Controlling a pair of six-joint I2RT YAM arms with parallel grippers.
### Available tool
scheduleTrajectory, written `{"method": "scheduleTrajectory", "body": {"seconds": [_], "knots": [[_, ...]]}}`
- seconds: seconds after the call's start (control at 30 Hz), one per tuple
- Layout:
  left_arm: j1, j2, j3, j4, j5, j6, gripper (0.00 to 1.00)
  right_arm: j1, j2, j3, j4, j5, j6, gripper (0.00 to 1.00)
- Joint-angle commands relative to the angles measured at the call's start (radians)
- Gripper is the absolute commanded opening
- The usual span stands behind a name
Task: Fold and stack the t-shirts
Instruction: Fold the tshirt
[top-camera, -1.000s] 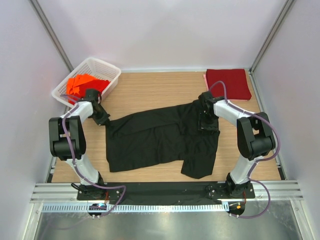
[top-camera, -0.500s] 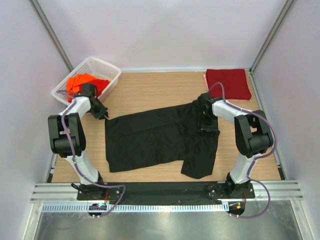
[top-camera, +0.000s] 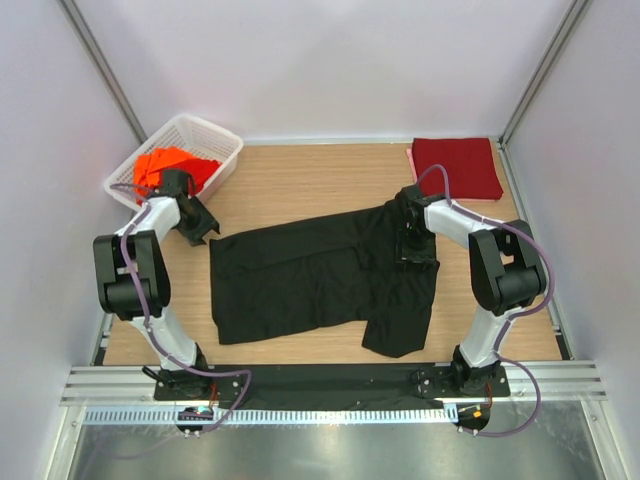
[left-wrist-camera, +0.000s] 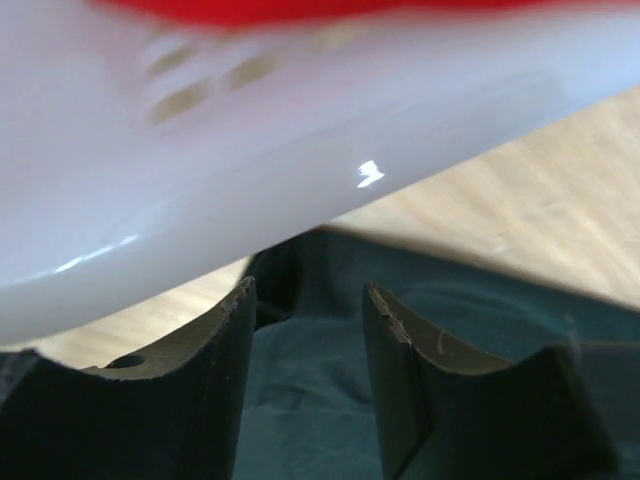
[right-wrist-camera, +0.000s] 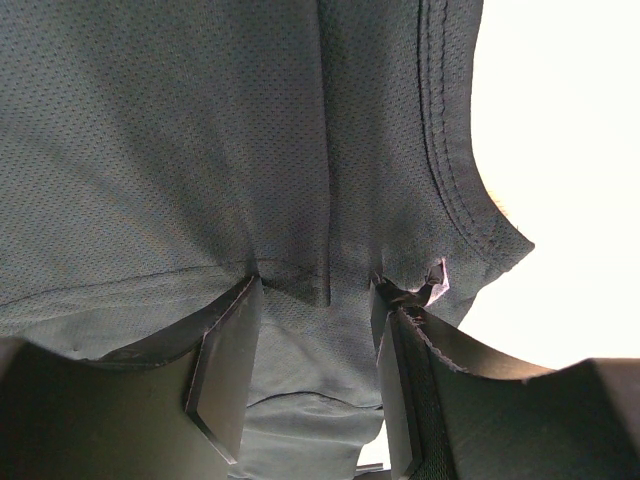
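A black t-shirt (top-camera: 300, 285) lies spread flat across the middle of the table, one sleeve hanging toward the front at the right. My left gripper (top-camera: 203, 232) hovers open just off the shirt's far left corner, beside the basket. In the left wrist view its jaws (left-wrist-camera: 308, 300) stand apart with nothing between them, and black cloth (left-wrist-camera: 500, 310) lies below. My right gripper (top-camera: 412, 248) is open, fingertips pressed down onto the shirt's right end (right-wrist-camera: 200, 150) near its collar. A dark red t-shirt (top-camera: 458, 167) lies folded at the far right corner. Orange-red t-shirts (top-camera: 160, 165) fill the basket.
The white lattice basket (top-camera: 215, 128) stands at the far left corner; its wall (left-wrist-camera: 200, 180) fills the left wrist view close above the fingers. Bare wood shows between the basket and the red shirt. White walls enclose the table on three sides.
My left gripper has opened, let go of the black shirt's left corner and drawn back left toward the basket. The corner has settled flat. The right arm has barely moved.
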Motion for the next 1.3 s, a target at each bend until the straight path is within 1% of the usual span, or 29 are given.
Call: {"method": "scheduleTrajectory", "body": {"seconds": [0.0, 0.1, 0.17, 0.23, 0.43, 0.53, 0.57, 0.63, 0.67, 0.73, 0.83, 0.87, 0.9, 1.07, 1.1, 1.27], "knots": [[0.014, -0.067, -0.063, -0.010, -0.038, 0.010, 0.49, 0.007, 0.028, 0.007, 0.022, 0.008, 0.004, 0.54], [0.013, -0.062, -0.083, -0.004, -0.020, 0.041, 0.45, 0.007, 0.034, 0.010, 0.023, 0.002, 0.002, 0.54], [0.013, -0.049, -0.082, 0.001, -0.011, 0.056, 0.45, 0.005, 0.037, 0.015, 0.025, 0.000, 0.004, 0.54], [0.013, -0.029, -0.074, 0.010, 0.008, 0.064, 0.42, 0.005, 0.042, 0.018, 0.022, -0.003, 0.001, 0.54], [0.010, -0.021, -0.065, 0.042, 0.012, 0.055, 0.37, 0.005, 0.046, 0.021, 0.022, -0.004, -0.002, 0.54], [0.007, -0.012, -0.059, 0.052, 0.014, 0.047, 0.32, 0.007, 0.048, 0.026, 0.019, -0.006, -0.002, 0.54], [0.008, -0.010, -0.058, 0.056, 0.012, 0.042, 0.29, 0.007, 0.049, 0.026, 0.019, -0.004, -0.002, 0.54], [0.005, -0.009, -0.065, 0.073, 0.009, 0.035, 0.27, 0.005, 0.049, 0.026, 0.019, -0.006, -0.004, 0.54], [0.005, -0.007, -0.066, 0.076, 0.006, 0.035, 0.23, 0.005, 0.049, 0.027, 0.016, -0.006, -0.005, 0.54], [0.005, -0.003, -0.065, 0.082, -0.006, 0.030, 0.19, 0.005, 0.049, 0.027, 0.015, -0.006, -0.004, 0.54], [0.005, 0.000, -0.063, 0.098, -0.029, 0.016, 0.08, 0.005, 0.049, 0.027, 0.015, -0.006, -0.007, 0.54], [0.005, 0.005, -0.062, 0.099, -0.038, 0.012, 0.02, 0.005, 0.051, 0.024, 0.015, -0.004, -0.007, 0.54], [0.007, 0.008, -0.059, 0.102, -0.043, 0.007, 0.00, 0.005, 0.052, 0.026, 0.017, -0.004, -0.009, 0.54], [0.003, 0.024, -0.028, 0.118, -0.047, -0.024, 0.00, 0.005, 0.062, 0.030, 0.015, -0.003, -0.006, 0.54], [0.002, 0.020, -0.026, 0.121, -0.075, -0.025, 0.00, 0.005, 0.065, 0.030, 0.015, -0.004, -0.006, 0.54], [0.003, -0.010, -0.028, 0.141, -0.095, -0.028, 0.00, 0.005, 0.069, 0.030, 0.015, -0.006, -0.007, 0.54]]}}
